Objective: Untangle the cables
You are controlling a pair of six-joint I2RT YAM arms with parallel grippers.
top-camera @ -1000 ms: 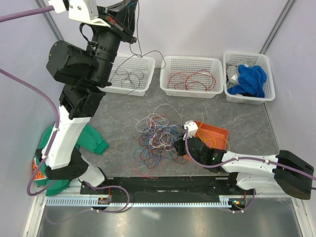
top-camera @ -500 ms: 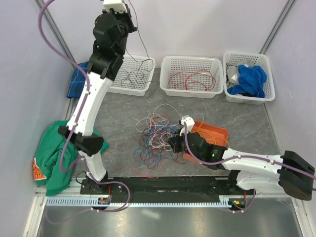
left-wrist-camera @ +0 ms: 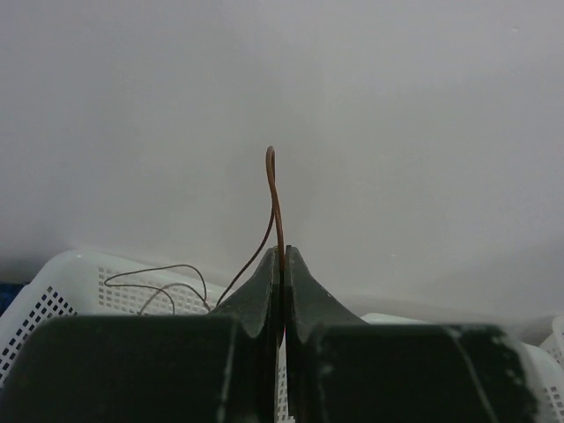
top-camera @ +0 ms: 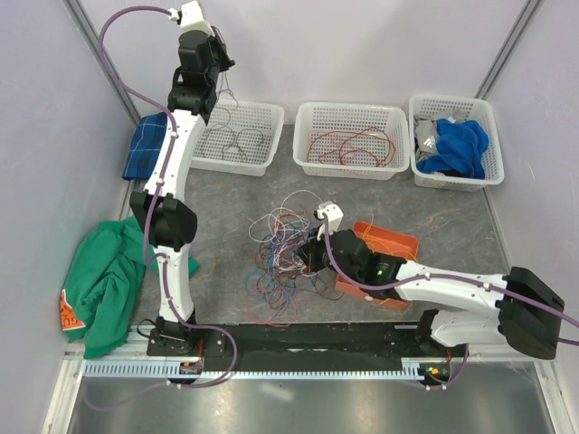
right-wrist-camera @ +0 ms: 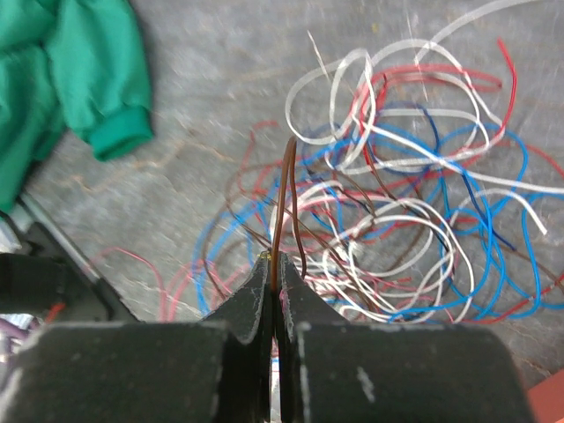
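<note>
The cables [top-camera: 282, 246] lie as a loose tangle of white, blue, red and brown loops mid-table. My right gripper [top-camera: 306, 255] is low at the tangle's right edge, shut on a brown cable [right-wrist-camera: 282, 203] that rises from its tips [right-wrist-camera: 276, 264] and bends back into the pile [right-wrist-camera: 414, 203]. The left arm is stretched far back, and my left gripper [top-camera: 215, 65] hangs above the left basket [top-camera: 249, 165]. It is shut [left-wrist-camera: 282, 251] on a thin brown cable [left-wrist-camera: 274, 194] that curls up past the tips and trails down to the basket [left-wrist-camera: 53, 291].
Three white baskets stand along the back: the left with dark wires, the middle [top-camera: 351, 168] with red and orange wires, the right [top-camera: 493, 136] with a blue cloth. An orange tray [top-camera: 391, 246] sits right of the tangle. Green cloth [top-camera: 104, 280] and a blue cloth [top-camera: 145, 146] lie at left.
The left arm has swung from close under the camera out to the back, carrying its brown cable over the left basket. The right gripper has slid up and left into the tangle.
</note>
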